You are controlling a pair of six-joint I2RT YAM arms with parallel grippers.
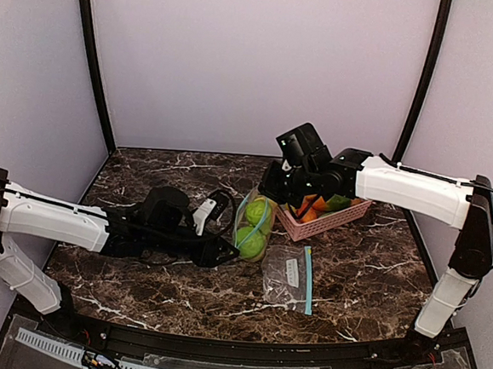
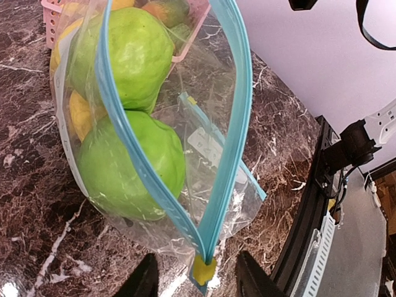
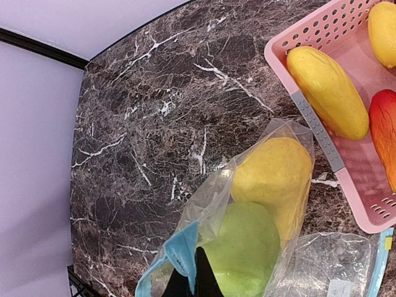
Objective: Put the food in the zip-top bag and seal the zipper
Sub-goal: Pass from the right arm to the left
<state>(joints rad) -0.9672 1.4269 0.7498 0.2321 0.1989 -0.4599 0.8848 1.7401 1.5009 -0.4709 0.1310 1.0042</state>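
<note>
A clear zip-top bag (image 1: 254,223) with a blue zipper strip (image 2: 232,124) holds two green fruits (image 2: 133,164) and a yellow fruit (image 3: 272,173). The zipper stands apart in a V, its yellow slider (image 2: 204,270) at the closed end. My left gripper (image 2: 199,281) is open, its fingers on either side of the slider without touching it; it shows in the top view (image 1: 227,251) at the bag's near end. My right gripper (image 3: 192,283) is shut on the bag's blue zipper edge (image 3: 185,247) at the far end, over the green fruit (image 3: 244,247).
A pink lattice basket (image 1: 338,219) stands right of the bag, with yellow fruits (image 3: 328,93) and an orange-red one (image 3: 387,130) in it. A second, empty zip-top bag (image 1: 289,275) lies flat near the front. The enclosure walls stand close behind.
</note>
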